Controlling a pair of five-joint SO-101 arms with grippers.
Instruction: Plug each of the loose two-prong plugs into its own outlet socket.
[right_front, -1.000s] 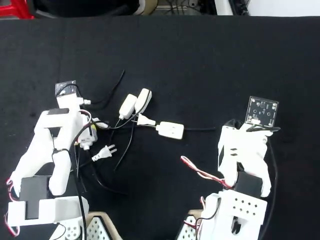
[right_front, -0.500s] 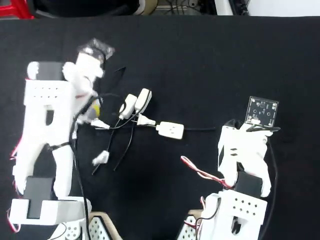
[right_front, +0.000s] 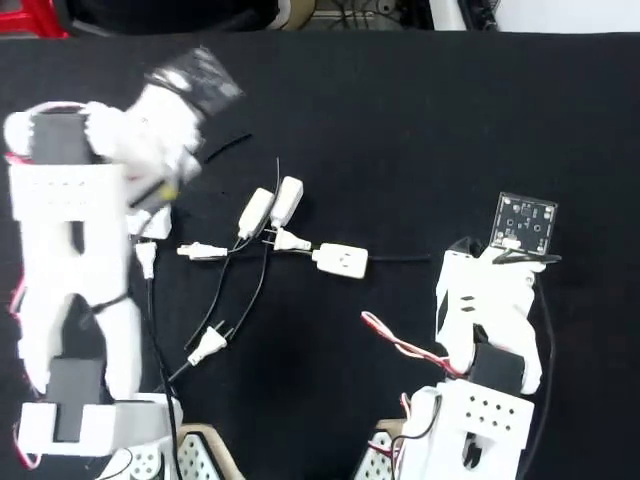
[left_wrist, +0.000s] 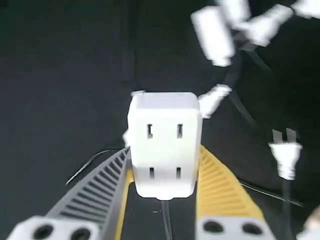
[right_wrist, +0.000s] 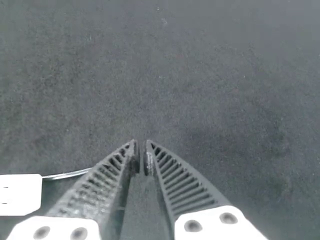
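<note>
My left gripper (left_wrist: 164, 162) is shut on a white socket block (left_wrist: 164, 142), held between its grey and yellow fingers with two pairs of slots facing the camera. The left arm (right_front: 75, 215) stands raised at the table's far left. One loose two-prong plug (right_front: 207, 345) lies near the front on its black cable, also seen as the plug (left_wrist: 285, 155). A second plug (right_front: 200, 250) lies left of centre. A third plug (right_front: 290, 240) sits at a white outlet block (right_front: 340, 261) in the middle. My right gripper (right_wrist: 140, 150) is shut and empty, low over the cloth on the right.
Two white oblong adapters (right_front: 270, 207) lie side by side behind the middle outlet block. Black cables (right_front: 240, 290) trail across the centre-left. A corner of the outlet block (right_wrist: 20, 194) lies beside the right gripper. The right arm (right_front: 490, 300) stands at the front right.
The left arm has risen and swung toward the back with the socket block in its gripper. The loose plug and its cable slid toward the front. The right arm has not moved.
</note>
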